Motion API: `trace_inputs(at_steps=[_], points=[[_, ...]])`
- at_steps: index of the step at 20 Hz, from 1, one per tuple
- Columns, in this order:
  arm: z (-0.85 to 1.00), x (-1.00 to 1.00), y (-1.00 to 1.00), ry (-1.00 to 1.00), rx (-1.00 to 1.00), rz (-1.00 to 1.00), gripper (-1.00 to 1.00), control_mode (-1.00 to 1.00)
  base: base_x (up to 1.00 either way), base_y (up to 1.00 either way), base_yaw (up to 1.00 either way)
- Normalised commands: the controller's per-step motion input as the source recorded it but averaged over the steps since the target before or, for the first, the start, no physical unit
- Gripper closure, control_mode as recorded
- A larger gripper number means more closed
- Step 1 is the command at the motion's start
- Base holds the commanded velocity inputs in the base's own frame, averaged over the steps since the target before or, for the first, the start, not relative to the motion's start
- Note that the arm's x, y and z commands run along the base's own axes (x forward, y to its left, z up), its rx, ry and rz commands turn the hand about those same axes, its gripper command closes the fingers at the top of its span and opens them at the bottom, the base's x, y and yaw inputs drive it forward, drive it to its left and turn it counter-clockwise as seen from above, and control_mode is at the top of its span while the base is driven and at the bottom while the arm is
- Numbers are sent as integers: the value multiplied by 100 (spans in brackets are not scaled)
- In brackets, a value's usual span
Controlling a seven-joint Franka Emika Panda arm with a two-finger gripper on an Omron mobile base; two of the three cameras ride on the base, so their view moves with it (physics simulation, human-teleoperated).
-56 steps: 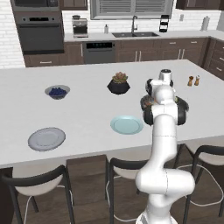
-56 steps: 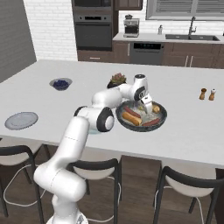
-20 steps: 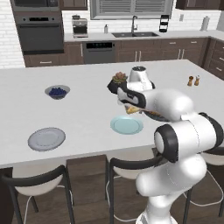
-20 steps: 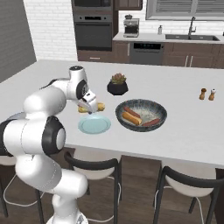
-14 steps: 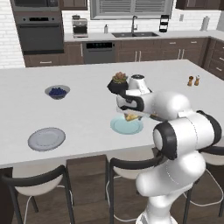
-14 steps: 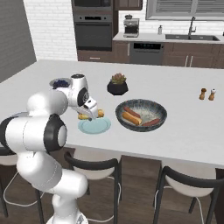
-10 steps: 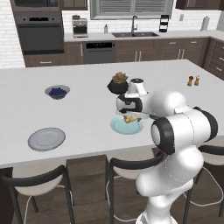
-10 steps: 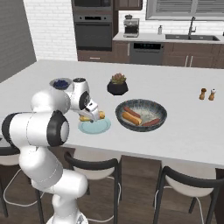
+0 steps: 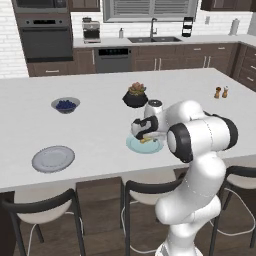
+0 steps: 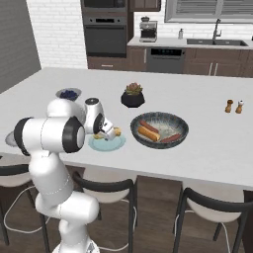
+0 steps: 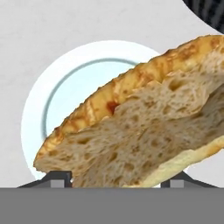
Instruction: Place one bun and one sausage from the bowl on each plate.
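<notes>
Low over the round, flat, pale teal-blue plate (image 11: 52,87) on the smooth white tabletop (image 9: 100,130), the fingers (image 10: 107,131) grip a porous, golden-crusted split bun (image 11: 144,127).

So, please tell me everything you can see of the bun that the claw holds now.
The bun is a split bread roll with a golden-brown crust and a pale, porous crumb, one small red spot near the crust. It sits tilted between the tips of the claw, directly over the pale teal-blue plate on the white counter. Whether it already touches the plate cannot be told.
</notes>
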Motion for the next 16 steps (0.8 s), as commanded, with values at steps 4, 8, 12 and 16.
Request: trace_inputs(at_steps=[4, 8, 12, 16], points=[[0, 0, 0, 0, 0, 0, -100, -100, 0, 0, 0], [17, 16, 0, -1, 0, 0, -100, -100, 0, 0, 0], [26, 23, 0, -2, 0, -1, -100, -100, 0, 0, 0], [59, -1, -5, -6, 0, -4, -100, -100, 0, 0, 0]])
